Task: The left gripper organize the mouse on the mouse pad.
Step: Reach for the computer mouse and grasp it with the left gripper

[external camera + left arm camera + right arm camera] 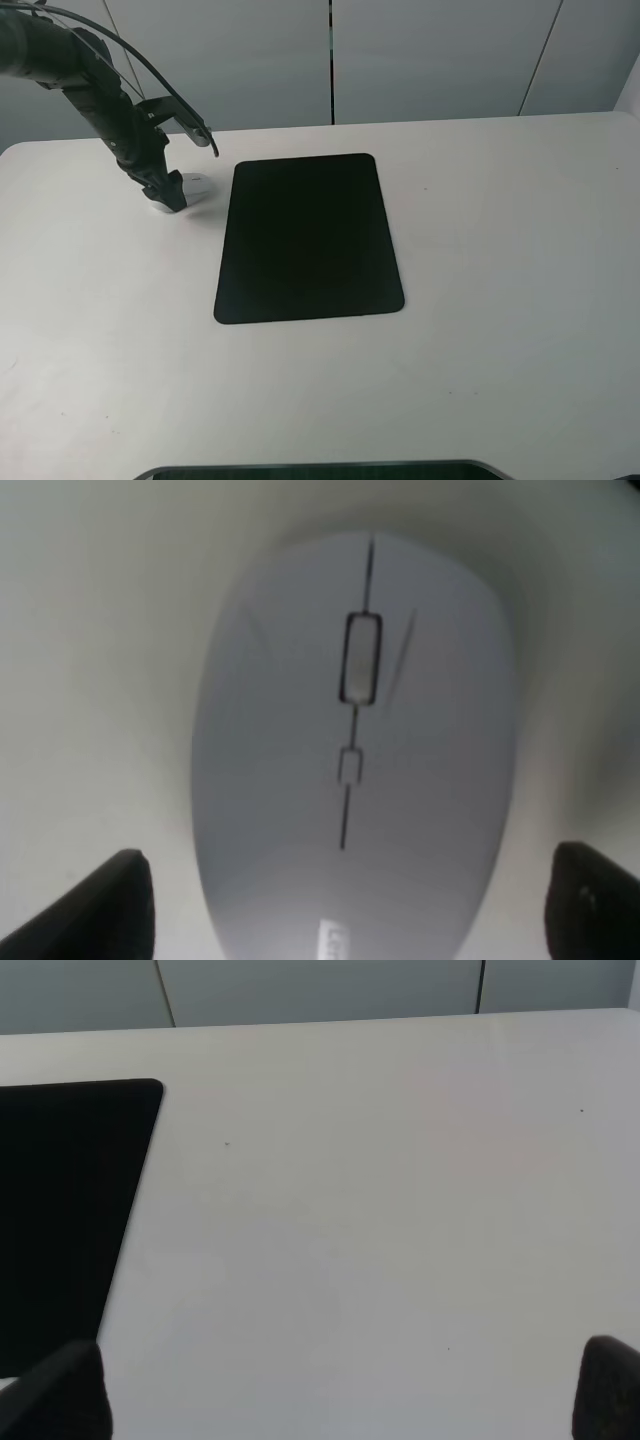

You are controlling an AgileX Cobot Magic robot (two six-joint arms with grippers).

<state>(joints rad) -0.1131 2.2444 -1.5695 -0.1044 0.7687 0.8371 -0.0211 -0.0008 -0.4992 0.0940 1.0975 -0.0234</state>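
Mouse (pixel 194 184) lies on the white table (pixel 500 330) at the far left, off the pad (pixel 305 240) and just beside its far left corner, not touching it. The left gripper (pixel 166 198) comes down on the mouse's left end from an arm that reaches in from the upper left. In the left wrist view its two dark fingers (pixel 105 910) are spread wide, one on each side of the mouse's rear. A strip of table shows between each tip and the shell, so this pincer is open and not gripping. The scroll wheel (pixel 361 658) faces up. The black pad lies flat mid-table. The right gripper (pixel 335 1390) shows only in its own wrist view, its fingertips (pixel 610 1392) wide apart, open, over table right of the pad.
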